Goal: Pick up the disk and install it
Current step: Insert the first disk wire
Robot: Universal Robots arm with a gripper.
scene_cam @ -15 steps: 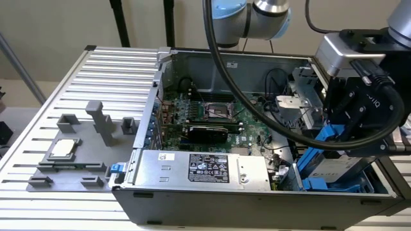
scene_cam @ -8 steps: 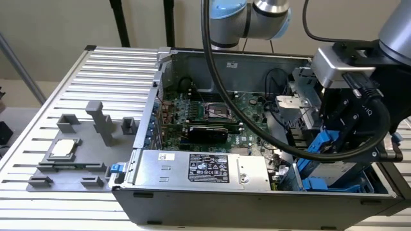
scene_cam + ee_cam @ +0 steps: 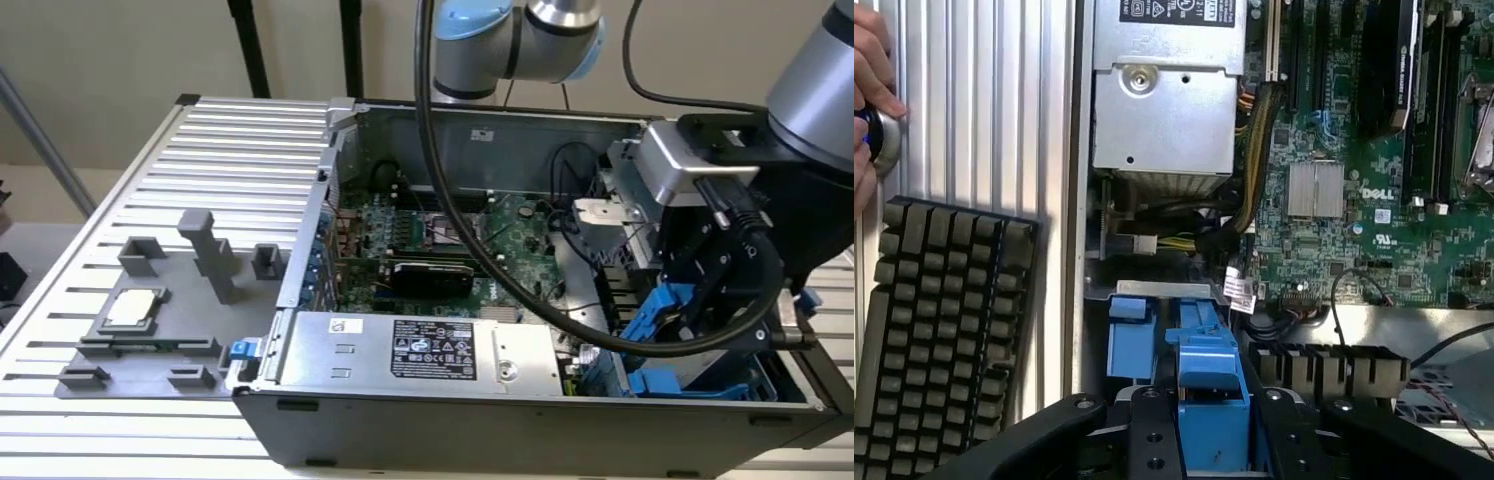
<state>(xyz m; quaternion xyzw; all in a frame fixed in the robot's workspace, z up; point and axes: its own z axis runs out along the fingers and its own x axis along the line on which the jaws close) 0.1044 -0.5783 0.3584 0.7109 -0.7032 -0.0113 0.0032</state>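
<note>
- Deep inside the open computer case (image 3: 561, 405), the tool (image 3: 1209, 440) sits low over the blue drive bay (image 3: 681, 340); whether it is wide or narrow cannot be told.
- The disk (image 3: 1204, 385) shows as blue carrier plastic between the tool's arms.
- Risk, as judged: a tilted carrier could jam on the bay rails or snag nearby cables (image 3: 1249, 160).

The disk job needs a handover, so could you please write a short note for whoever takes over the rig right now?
Claw: down inside the open computer case, at the blue drive bay; open or shut cannot be told.
Disk: blue carrier rails sit between the claw's arms; the drive body itself is hidden.
Done: the claw is at the bay.
Left: seating not confirmed.
Note: a hand rests on a button beside the keyboard.
</note>
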